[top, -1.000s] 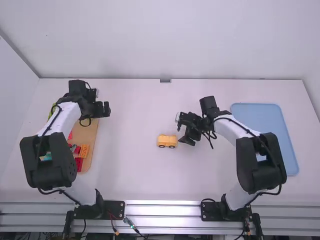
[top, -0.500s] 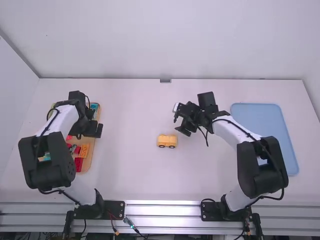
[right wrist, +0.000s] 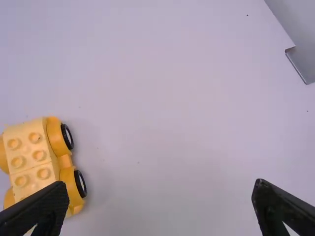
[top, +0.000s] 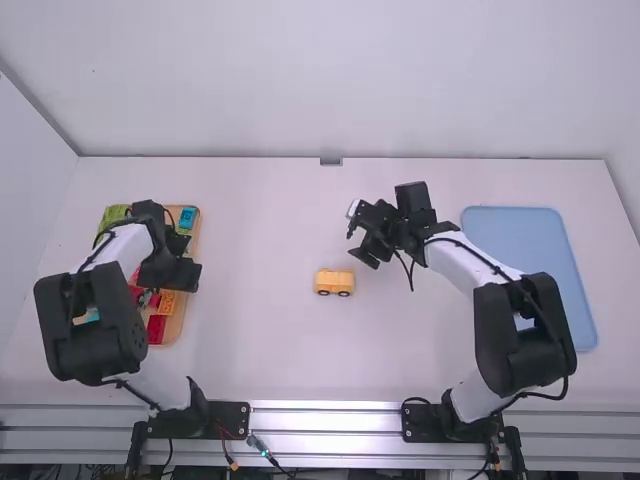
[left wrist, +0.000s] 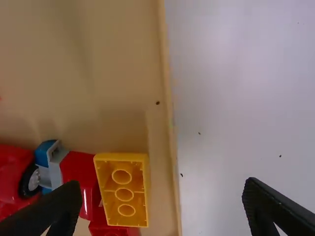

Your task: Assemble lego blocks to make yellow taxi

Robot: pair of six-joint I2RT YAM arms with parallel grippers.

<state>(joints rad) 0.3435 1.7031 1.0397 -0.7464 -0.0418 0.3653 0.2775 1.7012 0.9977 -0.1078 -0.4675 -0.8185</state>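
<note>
- Clock laid flat on the high view: the yellow car at its centre, twelve at the far wall.
- Nearest, between eight and nine, a red brick (top: 157, 326) sits in the wooden tray (top: 176, 331), whose long axis runs roughly twelve to six.
- At nine, a little farther, the orange brick (left wrist: 121, 192) lies in the tray, hollow underside up, three tubes showing, close against red pieces. Its long axis follows the tray's rim beside it.
- The yellow car (top: 334, 282) stands on the white table between the two trays, long axis three to nine, studs up, two black wheels facing six. Which end is its nose I cannot tell.
- At three, well apart from the car, is the blue tray (top: 551, 270), long axis eleven to five, the right arm partly across it.
- At nine, the left gripper (top: 188, 261) is over the wooden tray's rim, spread wide and empty, the orange brick showing between its fingertips in its wrist view.
- At one, just beyond the car, the right gripper (top: 358, 236) hangs above the table, also wide apart and holding nothing.
- Farthest, around ten, a blue brick (top: 188, 217) and green pieces (top: 114, 213) lie at the wooden tray's far end.
</note>
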